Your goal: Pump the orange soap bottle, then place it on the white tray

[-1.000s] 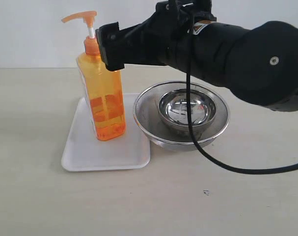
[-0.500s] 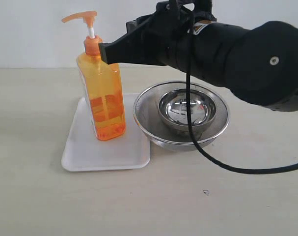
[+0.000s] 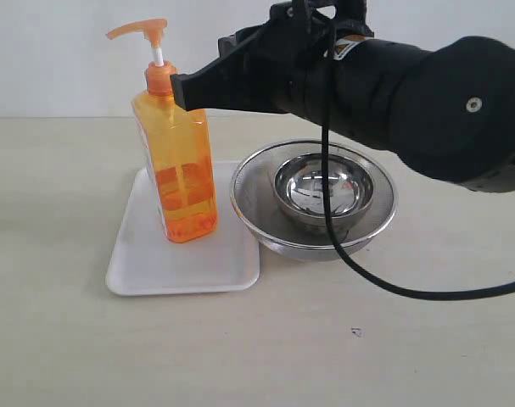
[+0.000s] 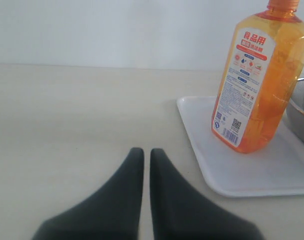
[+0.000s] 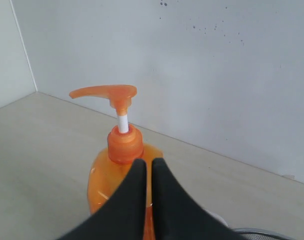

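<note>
Now, left gripper (image 4: 143,150): seen only by its own wrist camera; its two dark fingers are pressed together with a thin slit between them, pinching nothing, low over bare table (image 4: 66,125).
White tray (image 3: 181,270): lies flat on the table left of centre, its long side running away from the exterior camera. In the left wrist view (image 4: 252,175) its rounded corner and low rim show, well apart from the left fingers.
Orange soap bottle (image 3: 182,170): stands upright on the tray, near the tray's middle, base flat on the white surface. Liquid fills roughly the lower half. The white-and-red label (image 4: 244,85) faces the left wrist camera.
Pump head (image 3: 138,30): raised, white stem showing above the orange collar, spout pointing left in the exterior view.
Right gripper (image 3: 179,89): fingers pressed together and holding nothing; the tip sits at the height of the bottle's shoulder, just beside the collar. Whether it touches the bottle cannot be told. From its own wrist camera (image 5: 145,161) the closed tips line up below the collar (image 5: 124,146).
Large steel bowl (image 3: 372,222): on the table just right of the tray, rim close to the tray's edge.
Small steel bowl (image 3: 321,191): sits inside the large one.
Black cable (image 3: 359,271): hangs from the right arm across the bowls and loops off to the right.
</note>
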Controlling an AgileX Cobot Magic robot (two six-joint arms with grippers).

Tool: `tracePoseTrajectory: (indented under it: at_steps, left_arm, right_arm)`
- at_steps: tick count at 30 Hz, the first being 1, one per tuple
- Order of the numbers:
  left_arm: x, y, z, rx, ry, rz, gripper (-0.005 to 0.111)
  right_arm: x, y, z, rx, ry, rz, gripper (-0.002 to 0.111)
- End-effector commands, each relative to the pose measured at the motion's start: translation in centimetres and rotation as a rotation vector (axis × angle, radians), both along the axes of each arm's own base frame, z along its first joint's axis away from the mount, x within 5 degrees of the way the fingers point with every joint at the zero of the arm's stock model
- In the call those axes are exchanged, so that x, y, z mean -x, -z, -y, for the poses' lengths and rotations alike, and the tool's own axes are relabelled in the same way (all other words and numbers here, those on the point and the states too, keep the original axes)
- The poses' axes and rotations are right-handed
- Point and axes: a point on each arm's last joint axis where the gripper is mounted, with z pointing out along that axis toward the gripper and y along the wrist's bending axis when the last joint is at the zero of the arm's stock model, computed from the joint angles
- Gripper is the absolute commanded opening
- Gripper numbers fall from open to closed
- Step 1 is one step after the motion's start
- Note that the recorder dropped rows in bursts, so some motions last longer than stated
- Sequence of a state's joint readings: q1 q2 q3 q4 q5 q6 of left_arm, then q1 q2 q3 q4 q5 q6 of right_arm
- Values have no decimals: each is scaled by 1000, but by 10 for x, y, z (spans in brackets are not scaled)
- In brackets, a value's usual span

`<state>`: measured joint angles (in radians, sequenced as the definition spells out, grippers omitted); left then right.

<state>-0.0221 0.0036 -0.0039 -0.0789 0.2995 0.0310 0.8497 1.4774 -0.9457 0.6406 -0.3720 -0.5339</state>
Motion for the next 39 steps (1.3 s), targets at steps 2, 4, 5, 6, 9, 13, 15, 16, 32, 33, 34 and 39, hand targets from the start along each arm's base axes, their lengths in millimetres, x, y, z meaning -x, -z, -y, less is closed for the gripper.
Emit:
tracePoseTrajectory:
  at_steps: [2, 4, 5, 6, 9, 13, 15, 16, 32, 33, 34, 39]
  left_arm:
    - [0, 1, 0, 3, -1, 6, 5]
    - [0, 1, 0, 3, -1, 6, 5]
    - [0, 1, 0, 3, -1, 6, 5]
    - [0, 1, 0, 3, -1, 6, 5]
    - [0, 1, 0, 3, -1, 6, 5]
    - [0, 1, 0, 3, -1, 6, 5]
    - [0, 0, 0, 3, -1, 8, 5]
    - [0, 0, 0, 3, -1, 10, 5]
    - [-2, -11, -1, -4, -10, 138, 5]
    - [-2, -13, -1, -3, -12, 157, 5]
    - [-2, -15, -1, -2, -14, 182, 5]
    - [-2, -22, -2, 0, -21, 260, 5]
  right_arm:
    - [1, -2, 2, -5, 2, 2, 1]
    - [1, -2, 2, -5, 2, 2, 1]
    - [1, -2, 2, -5, 2, 2, 1]
    - [1, -2, 2, -5, 2, 2, 1]
    - [1, -2, 2, -5, 2, 2, 1]
    - [1, -2, 2, -5, 2, 2, 1]
    - [1, -2, 2, -5, 2, 2, 1]
    - [1, -2, 2, -5, 2, 2, 1]
    - [1, -2, 2, -7, 5, 5, 1]
    - [1, -2, 2, -7, 5, 5, 1]
    - [1, -2, 2, -7, 5, 5, 1]
    - [0, -2, 3, -9, 6, 7, 1]
